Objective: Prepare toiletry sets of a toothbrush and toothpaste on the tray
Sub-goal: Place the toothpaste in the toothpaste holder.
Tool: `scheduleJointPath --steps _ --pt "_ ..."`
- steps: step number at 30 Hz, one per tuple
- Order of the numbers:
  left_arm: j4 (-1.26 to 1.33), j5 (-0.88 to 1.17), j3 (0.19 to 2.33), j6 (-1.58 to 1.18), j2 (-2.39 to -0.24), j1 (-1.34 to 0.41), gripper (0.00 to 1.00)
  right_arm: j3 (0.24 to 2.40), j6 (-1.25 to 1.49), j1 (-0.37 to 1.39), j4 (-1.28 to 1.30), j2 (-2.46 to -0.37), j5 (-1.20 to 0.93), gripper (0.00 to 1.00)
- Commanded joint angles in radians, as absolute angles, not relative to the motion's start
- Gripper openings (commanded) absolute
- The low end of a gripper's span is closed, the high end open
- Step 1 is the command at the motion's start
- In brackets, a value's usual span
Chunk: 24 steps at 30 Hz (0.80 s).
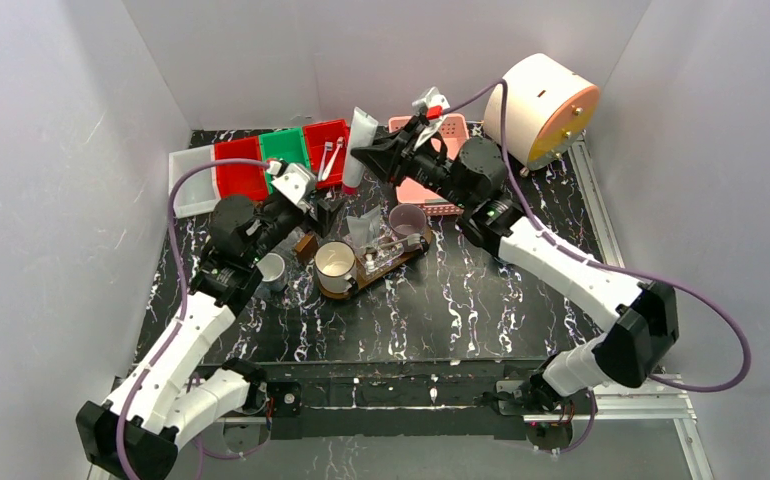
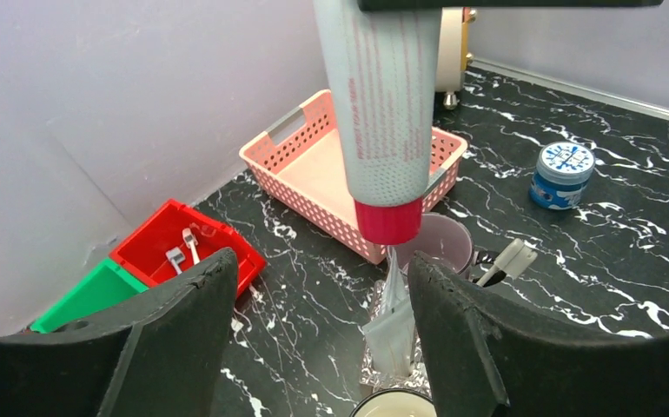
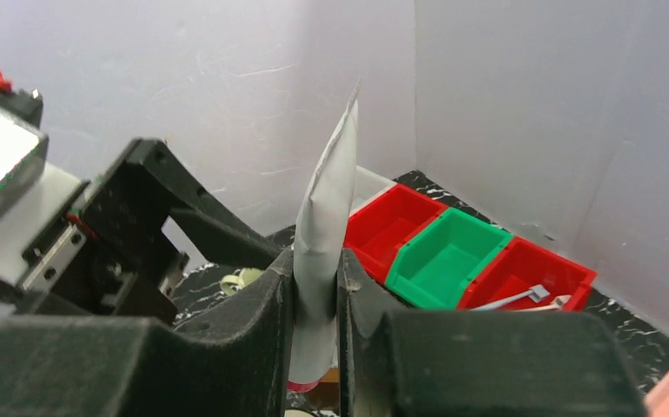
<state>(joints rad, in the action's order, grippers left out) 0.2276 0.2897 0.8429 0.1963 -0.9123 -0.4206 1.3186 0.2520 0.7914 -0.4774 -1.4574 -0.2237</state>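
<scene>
Step in hand: toothpaste placement. Right gripper (image 3: 315, 291) clamped on toothpaste tube (image 2: 383, 113), cap down, upper centre of top view, near purple mug (image 2: 440, 248) by tray (image 1: 373, 280). Left gripper (image 2: 318, 282) fingers apart, empty. Next, likely: left gripper takes tube, then right releases.

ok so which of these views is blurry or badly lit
Top external: evenly lit, sharp, only soft shadows. Left wrist: the left gripper is a dark, soft-edged foreground; the toothpaste tube and pink basket read clearly. Right wrist: the right gripper blurs near the lens; the green bin behind is sharper.
</scene>
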Motion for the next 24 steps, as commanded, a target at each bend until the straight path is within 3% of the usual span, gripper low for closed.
scheduleJointPath --steps 1,24 --pt "0.124 0.382 0.946 0.223 -0.88 -0.411 0.7 1.309 0.111 0.787 -0.424 -1.354 -0.273 0.14" --pt "0.137 0.878 1.155 -0.035 -0.981 -0.412 0.66 1.268 -0.14 0.785 -0.04 -1.221 -0.563 0.12"
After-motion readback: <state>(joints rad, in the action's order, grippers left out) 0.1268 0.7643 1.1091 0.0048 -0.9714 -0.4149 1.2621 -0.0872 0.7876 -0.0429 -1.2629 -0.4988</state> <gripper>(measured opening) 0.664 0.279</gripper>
